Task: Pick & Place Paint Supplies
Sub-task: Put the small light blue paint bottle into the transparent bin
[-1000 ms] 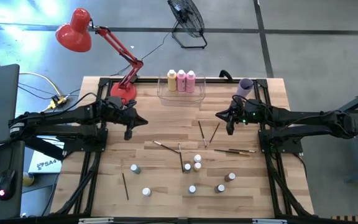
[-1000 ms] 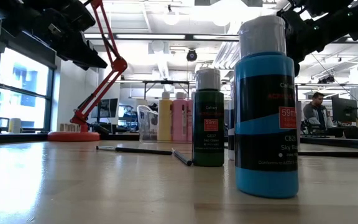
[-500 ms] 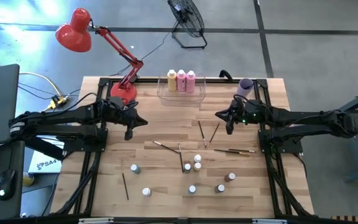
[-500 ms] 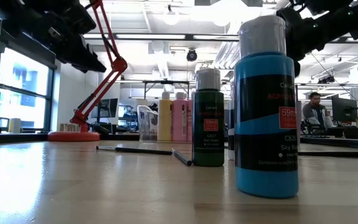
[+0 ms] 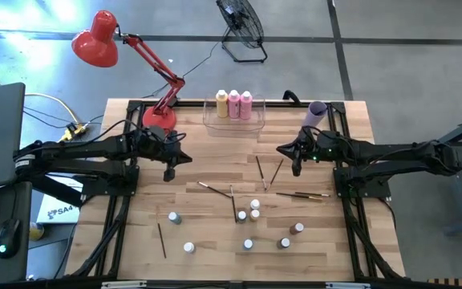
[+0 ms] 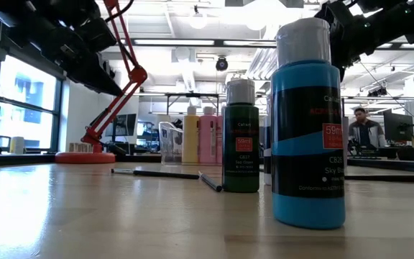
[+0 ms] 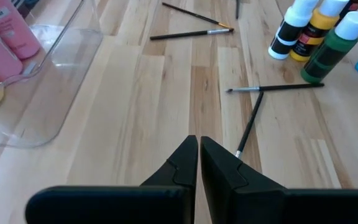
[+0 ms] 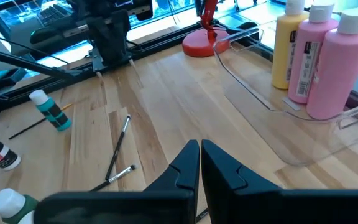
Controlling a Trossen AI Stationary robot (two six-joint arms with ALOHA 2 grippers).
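Three tall bottles, one yellow [image 5: 221,103] and two pink [image 5: 246,103], stand in the clear bin [image 5: 233,122] at the table's far edge. Several small white-capped bottles [image 5: 254,210] stand upright on the near half of the table, and thin paintbrushes [image 5: 261,172] lie flat around the middle. My left gripper [image 5: 168,172] hovers shut over the left middle of the table, with bare wood beneath its tips [image 7: 199,148]. My right gripper [image 5: 295,167] hovers shut at the right, beside the two crossed brushes, with its tips [image 8: 200,150] pointing left across the table.
A red desk lamp stands with its base [image 5: 159,119] at the far left of the table, beside the bin. A lilac cup [image 5: 317,111] stands at the far right corner. One brush [image 5: 161,239] lies apart near the front left. Black frame rails run along both table sides.
My left gripper has tipped a little further downward and sunk slightly over the table, staying shut. Nothing on the table has moved.
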